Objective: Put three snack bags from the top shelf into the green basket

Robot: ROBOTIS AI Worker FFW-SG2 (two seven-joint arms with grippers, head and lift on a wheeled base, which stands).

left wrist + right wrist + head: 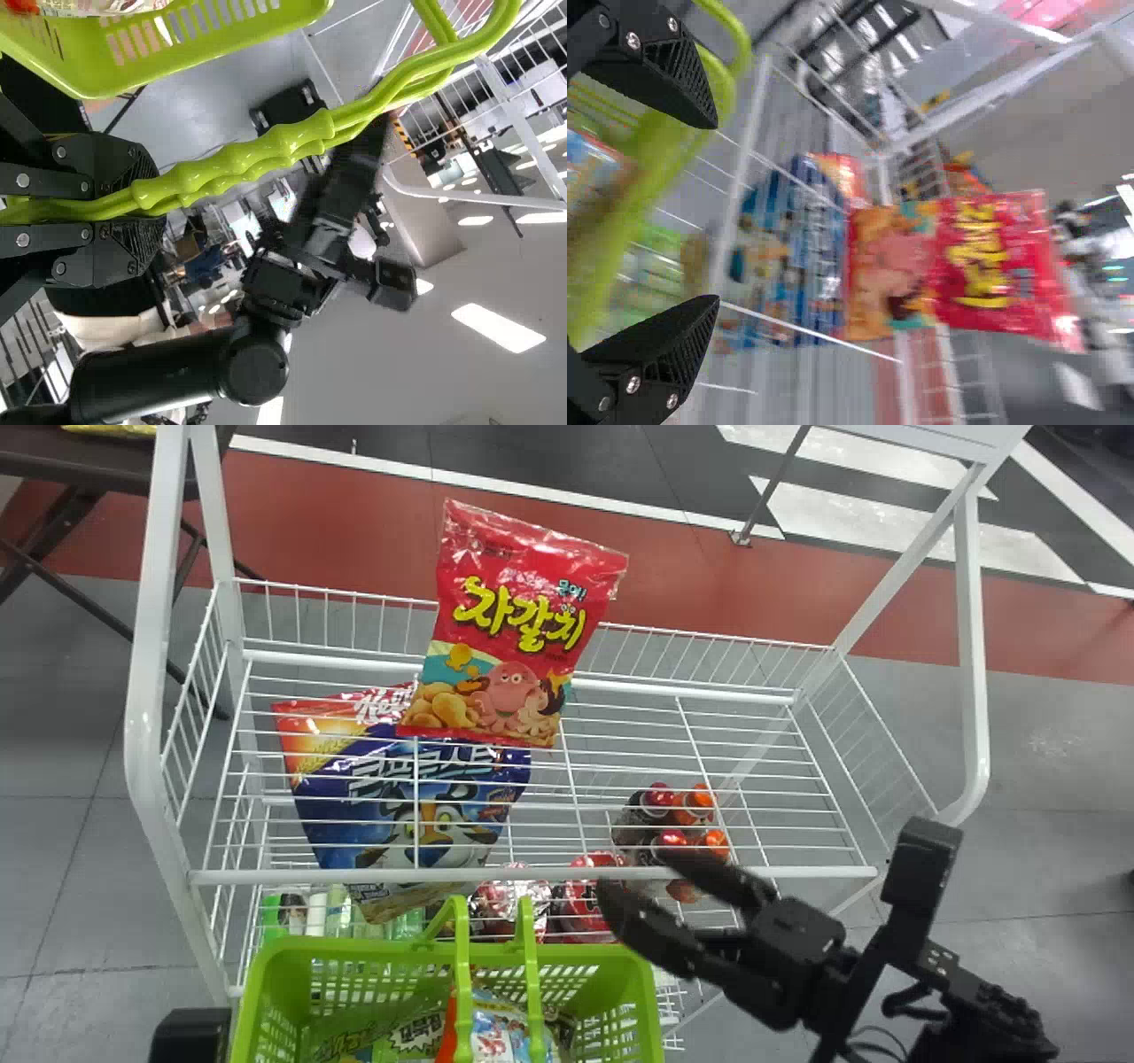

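the red bag (514, 629) stands on the top shelf (824, 872), long axis upright, far and left of my right gripper (640, 872), the nearer one. its fingers are spread wide, holding nothing; my left gripper (146, 208) is closed on the basket (585, 956)'s handles (266, 168).

A white rectangular wire-metal shelf (292, 876) looks smooth, with a soft painted gloss. On it, a red rectangular plastic-film snack bag (523, 629) is shiny and crinkled. Behind the shelf's wires, a blue film cereal bag (363, 766) also gleams. Before the shelf, a green slotted plastic basket (611, 957) has glossy, rippled plastic handles (221, 177).
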